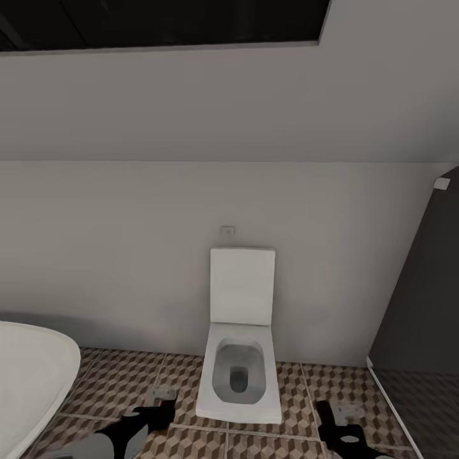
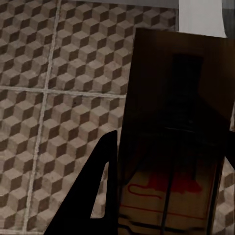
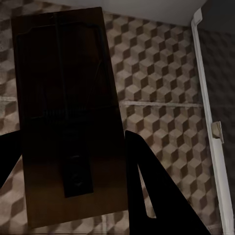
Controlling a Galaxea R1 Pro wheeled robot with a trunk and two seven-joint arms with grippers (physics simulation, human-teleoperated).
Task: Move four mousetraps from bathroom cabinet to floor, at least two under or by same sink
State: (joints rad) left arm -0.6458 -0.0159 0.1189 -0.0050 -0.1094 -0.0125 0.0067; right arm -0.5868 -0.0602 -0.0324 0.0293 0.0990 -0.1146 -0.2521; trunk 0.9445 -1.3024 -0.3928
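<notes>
Mousetraps sit clamped in both jaws, one (image 2: pixel 169 147) in the left gripper (image 2: pixel 166 196), one (image 3: pixel 66 117) in the right gripper (image 3: pixel 68 161), above the bathroom floor (image 1: pixel 127 382); toilet (image 1: pixel 241 357) ahead, bathtub (image 1: pixel 29 376) rim left, open tiles between.

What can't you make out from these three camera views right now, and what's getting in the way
- Left gripper: its far finger is cut by the left wrist view's right edge; the near finger shows.
- That trap's lower end: cut off by the left wrist frame edge.
- Right gripper: the second mousetrap is too dark to read its wire.
- Bathtub: cut by the head view's left edge.
- Both arms: cut by the head view's bottom edge.
</notes>
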